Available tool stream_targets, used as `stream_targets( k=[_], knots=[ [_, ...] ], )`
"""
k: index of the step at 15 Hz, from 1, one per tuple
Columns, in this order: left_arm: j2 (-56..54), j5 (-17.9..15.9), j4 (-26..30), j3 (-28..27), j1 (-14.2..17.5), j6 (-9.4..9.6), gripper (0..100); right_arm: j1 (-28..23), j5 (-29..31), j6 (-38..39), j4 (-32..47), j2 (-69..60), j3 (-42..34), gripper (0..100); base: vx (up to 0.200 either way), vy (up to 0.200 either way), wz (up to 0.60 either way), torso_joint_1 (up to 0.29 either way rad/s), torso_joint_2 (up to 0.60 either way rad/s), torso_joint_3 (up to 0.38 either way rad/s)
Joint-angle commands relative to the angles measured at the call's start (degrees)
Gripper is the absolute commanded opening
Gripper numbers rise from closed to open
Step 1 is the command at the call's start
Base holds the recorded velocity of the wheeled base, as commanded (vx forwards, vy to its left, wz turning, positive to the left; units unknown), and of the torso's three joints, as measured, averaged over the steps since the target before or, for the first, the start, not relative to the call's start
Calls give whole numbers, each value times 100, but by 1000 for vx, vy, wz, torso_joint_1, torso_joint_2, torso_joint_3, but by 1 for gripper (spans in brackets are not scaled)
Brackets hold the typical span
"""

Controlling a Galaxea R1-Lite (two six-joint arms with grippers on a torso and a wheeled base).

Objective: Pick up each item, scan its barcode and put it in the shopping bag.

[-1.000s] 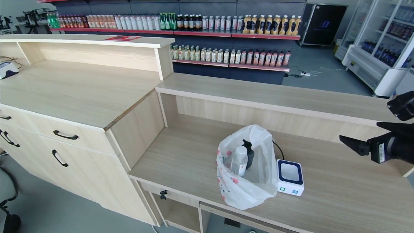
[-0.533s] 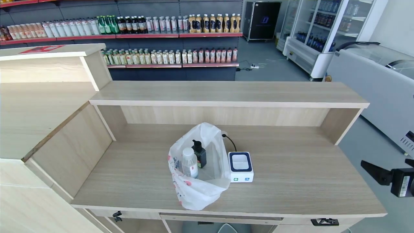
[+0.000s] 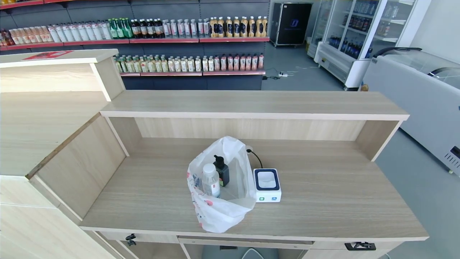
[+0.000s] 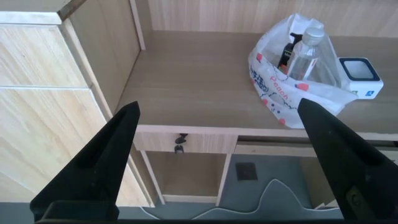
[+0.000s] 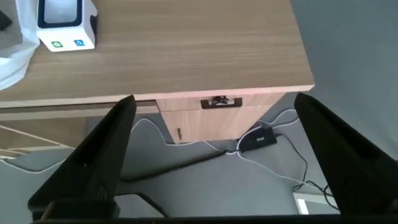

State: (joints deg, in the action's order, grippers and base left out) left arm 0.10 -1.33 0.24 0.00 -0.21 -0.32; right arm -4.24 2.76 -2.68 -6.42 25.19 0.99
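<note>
Pale wood-grain panels front the counter [image 3: 341, 201], and at its left our left tool [image 4: 217, 107] hangs well above the counter top with its fingers spread wide and nothing between them. Just right of that, near the counter's front edge, slumps the shopping bag [image 3: 219, 214], thin white plastic with its mouth open. Inside it stand the clear bottle [image 3: 210, 181] and, behind it, the dark pump bottle [image 3: 222, 172], so we judge both items to be bagged. The bag is where trouble could start: it has no stiffness, and if we bring a finger down and catch its rim or front fold, we could drag it toward the drop or tip the upright bottles against each other. Just beside the bag's right side, seemingly touching it, sits the scanner [image 3: 267, 180], its cable [image 3: 256, 157] running back behind the bag; a pull on the bag could tug that cable or shove the scanner askew. Farthest right, our right tool [image 5: 214, 101] hangs off the counter's front right corner, also spread and empty, above the floor cables [image 5: 273, 134]; swinging it inward too low, we would knock the counter edge.
</note>
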Motion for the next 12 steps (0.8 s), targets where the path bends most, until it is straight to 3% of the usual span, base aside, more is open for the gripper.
stream_targets(
  k=[1, 12],
  knots=[
    [-1, 1, 2, 0, 3, -3, 100, 319, -47, 119, 695, -2070, -72, 100, 0, 0, 0, 0, 0, 0],
    [-1, 1, 2, 0, 3, -3, 100, 407, -47, 277, 695, -2510, -81, 100, 0, 0, 0, 0, 0, 0]
  ],
)
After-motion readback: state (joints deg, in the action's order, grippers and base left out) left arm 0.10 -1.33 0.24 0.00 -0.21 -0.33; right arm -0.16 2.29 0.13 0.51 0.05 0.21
